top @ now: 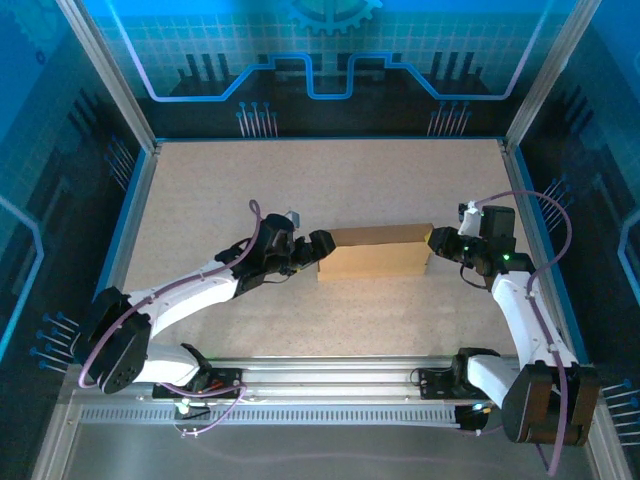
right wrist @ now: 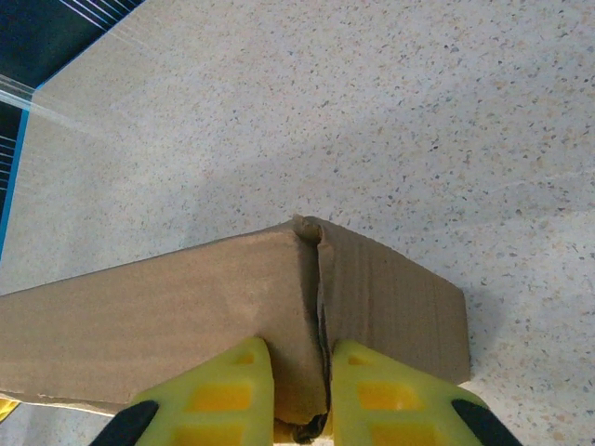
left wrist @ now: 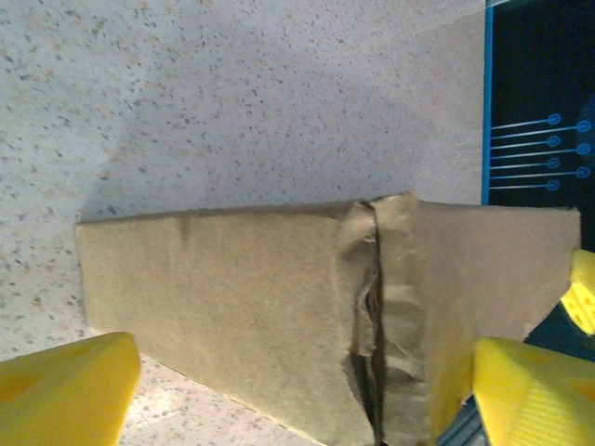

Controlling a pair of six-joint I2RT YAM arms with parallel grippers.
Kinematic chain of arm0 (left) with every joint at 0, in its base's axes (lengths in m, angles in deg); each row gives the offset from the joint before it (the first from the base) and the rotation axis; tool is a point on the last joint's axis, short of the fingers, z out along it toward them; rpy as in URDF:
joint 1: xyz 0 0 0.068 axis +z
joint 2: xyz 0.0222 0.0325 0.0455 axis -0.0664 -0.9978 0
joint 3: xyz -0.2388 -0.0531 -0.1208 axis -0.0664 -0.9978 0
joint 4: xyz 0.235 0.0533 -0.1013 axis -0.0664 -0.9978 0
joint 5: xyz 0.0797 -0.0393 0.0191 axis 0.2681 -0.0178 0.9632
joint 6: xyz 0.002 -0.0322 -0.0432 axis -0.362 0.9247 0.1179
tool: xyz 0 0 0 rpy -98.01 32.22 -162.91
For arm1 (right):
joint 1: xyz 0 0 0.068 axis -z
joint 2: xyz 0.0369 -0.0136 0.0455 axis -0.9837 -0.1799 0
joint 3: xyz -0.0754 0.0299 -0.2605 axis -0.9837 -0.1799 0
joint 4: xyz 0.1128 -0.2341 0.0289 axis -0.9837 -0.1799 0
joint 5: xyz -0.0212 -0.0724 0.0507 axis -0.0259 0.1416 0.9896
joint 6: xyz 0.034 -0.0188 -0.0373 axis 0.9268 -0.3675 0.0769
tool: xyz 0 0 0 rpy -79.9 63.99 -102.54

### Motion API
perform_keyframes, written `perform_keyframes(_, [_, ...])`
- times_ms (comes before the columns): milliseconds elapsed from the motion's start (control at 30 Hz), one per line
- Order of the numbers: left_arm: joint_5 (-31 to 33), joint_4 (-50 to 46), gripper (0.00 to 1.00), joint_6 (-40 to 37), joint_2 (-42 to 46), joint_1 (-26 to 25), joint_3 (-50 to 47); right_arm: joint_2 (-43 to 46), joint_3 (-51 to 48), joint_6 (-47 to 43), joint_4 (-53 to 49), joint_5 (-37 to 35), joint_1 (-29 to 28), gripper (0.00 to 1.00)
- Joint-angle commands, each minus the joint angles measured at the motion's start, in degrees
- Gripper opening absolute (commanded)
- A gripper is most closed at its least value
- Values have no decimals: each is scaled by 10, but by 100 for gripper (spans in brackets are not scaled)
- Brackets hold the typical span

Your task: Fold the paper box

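Note:
The paper box (top: 375,252) is an open-topped brown cardboard box lying in the middle of the table. My left gripper (top: 320,245) is at its left end. In the left wrist view the box's creased corner (left wrist: 372,307) stands between the yellow fingers (left wrist: 65,390), which are spread wide; the left one is clear of the cardboard, so this gripper (left wrist: 305,362) is open. My right gripper (top: 440,243) is at the box's right end. In the right wrist view its fingers (right wrist: 223,395) pinch the corner seam of the box (right wrist: 139,316), so the gripper (right wrist: 302,358) is shut on it.
The speckled table (top: 330,180) is bounded by blue-edged enclosure walls (top: 135,200) on the left, right and back. A metal rail (top: 330,375) with both arm bases runs along the near edge.

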Motion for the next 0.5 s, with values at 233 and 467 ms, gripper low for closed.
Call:
perform_keyframes(233, [-28,-46,98,-18,14,30,12,-23,-18,-18,-91,-48,-7,16])
perform_keyframes(467, [-51,-33,75,-12,-3,59,-20,-29,-17,-20,-92,-50,-9,16])
